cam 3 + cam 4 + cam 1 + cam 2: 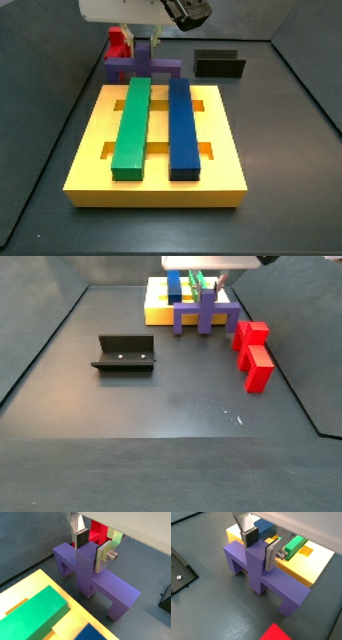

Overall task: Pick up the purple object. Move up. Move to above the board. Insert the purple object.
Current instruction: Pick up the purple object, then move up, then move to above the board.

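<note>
Clearly seen: the purple object point(93, 582) stands upright on the dark counter point(160, 416), its legs down and its raised central stub up between the fingers; both wrist views show this, also at point(261, 577).
Gripper: the gripper point(91, 546) sits low over the purple object's stub, one silver finger point(104, 554) on each side; in a wrist view point(261, 547) the dark pads look pressed to the stub's faces, clamped on it, though the contact line itself is hard to make out.
Purple object's place: just beside the short end of the board point(154, 150), on the counter; in a side view point(205, 311) it stands in front of the board and covers part of that end.
Board: yellow slab bearing a long green bar point(134, 125) and a long blue bar point(182, 125) side by side; both wrist views cut it off, showing only part of it.
Red piece: partly hidden behind the gripper in a wrist view point(99, 533); full shape shows only in a side view point(253, 351), near the purple object.
Fixture: the fixture point(123, 354) stands well apart on the counter; in a wrist view only an edge shows point(181, 572).
Gripper body: cut off at the frame top in both side views, fingers small and blurred at point(150, 48).
</note>
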Robot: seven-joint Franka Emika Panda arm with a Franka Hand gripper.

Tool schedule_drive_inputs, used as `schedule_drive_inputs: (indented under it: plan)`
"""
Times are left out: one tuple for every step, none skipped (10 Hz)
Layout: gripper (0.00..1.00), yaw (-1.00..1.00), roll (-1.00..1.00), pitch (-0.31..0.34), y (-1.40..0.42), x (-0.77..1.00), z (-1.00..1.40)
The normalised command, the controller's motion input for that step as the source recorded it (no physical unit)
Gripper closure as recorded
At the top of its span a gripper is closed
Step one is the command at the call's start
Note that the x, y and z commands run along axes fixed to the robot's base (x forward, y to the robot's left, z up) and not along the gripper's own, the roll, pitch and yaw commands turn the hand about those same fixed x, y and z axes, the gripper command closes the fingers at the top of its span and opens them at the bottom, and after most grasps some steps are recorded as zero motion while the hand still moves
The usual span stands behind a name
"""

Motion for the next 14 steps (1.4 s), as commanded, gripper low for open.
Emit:
schedule_drive_inputs:
  plan:
    - [1.00, 0.00, 0.00, 0.000, 0.00, 0.00, 0.00]
    - [1.00, 0.00, 0.00, 0.000, 0.00, 0.00, 0.00]
    - [1.00, 0.00, 0.00, 0.000, 0.00, 0.00, 0.00]
    - [1.00, 0.00, 0.00, 0.000, 0.00, 0.00, 0.00]
    - [1.00, 0.00, 0.00, 0.000, 0.00, 0.00, 0.00]
    - [1.00, 0.00, 0.00, 0.000, 0.00, 0.00, 0.00]
    - [1.00, 0.00, 0.00, 0.000, 0.00, 0.00, 0.83]
    - [1.00, 0.00, -0.01, 0.009, -0.01, 0.00, 0.75]
    - [1.00, 0.01, -0.02, 0.021, -0.02, -0.01, 0.50]
    - [1.00, 0.00, 0.00, 0.000, 0.00, 0.00, 1.40]
    - [1.00, -0.01, 0.00, 0.020, 0.00, -0.01, 1.40]
    - [1.00, -0.01, -0.03, 0.020, 0.00, -0.05, 1.40]
    - [1.00, -0.01, -0.03, 0.062, 0.00, 0.04, 1.40]
    - [1.00, -0.01, -0.03, 0.110, 0.00, 0.02, 0.62]
